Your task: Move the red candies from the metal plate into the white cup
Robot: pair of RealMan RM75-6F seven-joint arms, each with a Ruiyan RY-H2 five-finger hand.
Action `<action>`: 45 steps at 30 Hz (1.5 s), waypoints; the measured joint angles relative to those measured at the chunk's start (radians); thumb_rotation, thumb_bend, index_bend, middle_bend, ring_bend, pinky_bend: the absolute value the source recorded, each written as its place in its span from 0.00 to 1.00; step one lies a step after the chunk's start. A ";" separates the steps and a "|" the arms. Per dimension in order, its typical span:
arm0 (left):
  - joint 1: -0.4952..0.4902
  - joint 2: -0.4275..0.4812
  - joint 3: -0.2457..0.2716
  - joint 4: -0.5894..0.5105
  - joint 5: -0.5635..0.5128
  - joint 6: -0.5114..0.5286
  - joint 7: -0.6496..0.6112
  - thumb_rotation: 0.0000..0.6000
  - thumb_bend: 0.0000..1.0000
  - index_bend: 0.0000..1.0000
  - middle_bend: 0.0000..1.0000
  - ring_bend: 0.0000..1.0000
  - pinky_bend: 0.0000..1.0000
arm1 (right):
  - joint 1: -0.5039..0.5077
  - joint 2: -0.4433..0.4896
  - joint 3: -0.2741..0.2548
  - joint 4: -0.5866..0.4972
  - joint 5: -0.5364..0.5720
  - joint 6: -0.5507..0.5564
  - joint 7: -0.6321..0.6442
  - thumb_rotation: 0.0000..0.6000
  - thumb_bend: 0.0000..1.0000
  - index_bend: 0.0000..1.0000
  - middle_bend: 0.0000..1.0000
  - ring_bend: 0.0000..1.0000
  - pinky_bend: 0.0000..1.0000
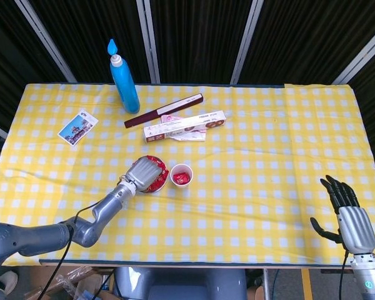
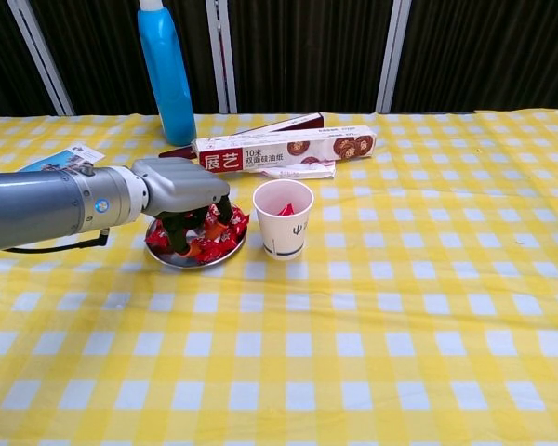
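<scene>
A metal plate [image 1: 165, 183] [image 2: 180, 262] heaped with red candies [image 1: 158, 177] [image 2: 211, 245] sits left of centre on the yellow checked table. My left hand [image 1: 143, 172] [image 2: 180, 191] is down in the plate, fingers curled into the pile around some candies, covering the plate's left part. Just right of the plate stands the white cup [image 1: 181, 175] [image 2: 282, 223], upright, with red candy [image 2: 286, 210] inside. My right hand [image 1: 348, 211] hovers at the table's front right corner, fingers spread, holding nothing; only the head view shows it.
A blue bottle [image 1: 124, 78] [image 2: 166, 70] stands at the back. A long foil box [image 1: 184, 125] [image 2: 288, 149] and a dark red box [image 1: 164, 110] lie behind the cup. A picture card [image 1: 78, 127] [image 2: 60, 158] lies at the left.
</scene>
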 measured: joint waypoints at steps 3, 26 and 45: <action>0.004 0.003 0.001 -0.004 -0.002 0.002 0.003 1.00 0.47 0.61 0.96 0.98 1.00 | 0.000 0.000 0.000 0.000 0.000 0.000 0.000 1.00 0.39 0.00 0.00 0.00 0.00; -0.010 0.143 -0.168 -0.243 0.015 0.141 -0.035 1.00 0.48 0.59 0.95 0.98 1.00 | -0.001 -0.003 0.001 0.001 -0.002 0.003 -0.005 1.00 0.39 0.00 0.00 0.00 0.00; -0.100 -0.014 -0.164 -0.141 -0.084 0.103 0.068 1.00 0.39 0.54 0.95 0.97 1.00 | 0.000 0.003 0.001 -0.001 -0.003 0.002 0.009 1.00 0.39 0.00 0.00 0.00 0.00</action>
